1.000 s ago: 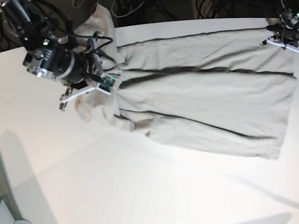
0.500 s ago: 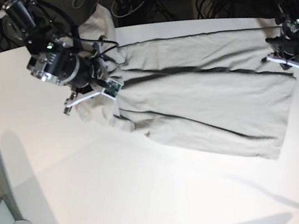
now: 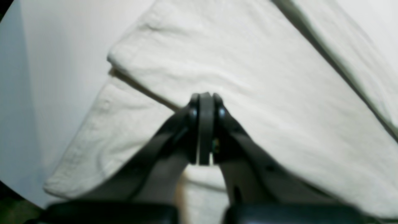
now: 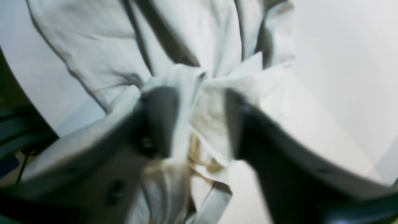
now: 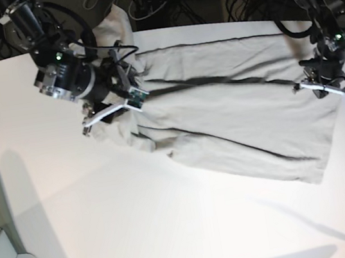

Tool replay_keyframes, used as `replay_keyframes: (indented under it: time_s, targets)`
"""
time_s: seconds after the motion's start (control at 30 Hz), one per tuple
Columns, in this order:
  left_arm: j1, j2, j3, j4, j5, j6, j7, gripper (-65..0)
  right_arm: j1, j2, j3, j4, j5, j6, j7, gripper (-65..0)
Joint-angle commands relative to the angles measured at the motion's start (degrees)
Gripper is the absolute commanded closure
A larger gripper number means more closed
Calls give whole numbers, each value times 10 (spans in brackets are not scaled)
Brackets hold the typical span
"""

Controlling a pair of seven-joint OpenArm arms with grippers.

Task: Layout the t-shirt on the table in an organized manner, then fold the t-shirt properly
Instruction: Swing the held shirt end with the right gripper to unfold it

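While one half of the shirt [image 5: 242,118] lay fairly flat toward the table's [image 5: 108,223] right edge, the rest sat bunched near the far left corner. Spreading looked partly done, folding all left. Left gripper [image 3: 203,101] was closed, empty; right gripper [image 4: 196,93] partly open over the bunch, gripping nothing.

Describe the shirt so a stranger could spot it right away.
On the big white table, look along its far side, beneath the two robot arms. The t-shirt is the pale grey cloth, bunched at one end and spread in long folds towards the other.
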State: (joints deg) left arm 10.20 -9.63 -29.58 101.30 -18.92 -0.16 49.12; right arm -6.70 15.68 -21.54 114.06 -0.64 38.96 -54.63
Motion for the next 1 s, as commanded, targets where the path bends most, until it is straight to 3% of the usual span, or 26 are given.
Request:
replay_keyframes:
  time_s: [0.0, 0.07, 0.13, 0.4, 0.67, 0.97]
  targets:
    - [-10, -7, -3, 8, -2, 3, -11, -4, 5, 1, 3, 12, 3, 10, 10, -354]
    - [-15, -7, -3, 6, -2, 3, -11, -4, 9, 1, 6, 15, 2, 10, 10, -424]
    - [-25, -6, -3, -7, -2, 3, -11, -4, 16, 0, 23, 18, 2, 10, 10, -448]
    - [-32, -9, -3, -68, 3, 4, -11, -4, 54, -46, 135, 10, 2, 10, 10, -450]
    - [-31, -12, -4, -148, 3, 4, -16, -4, 65, -67, 138, -55, 3, 10, 10, -450]
    - [-31, -12, -4, -154, 3, 4, -17, -4, 89, -72, 134, -141, 3, 10, 12, -448]
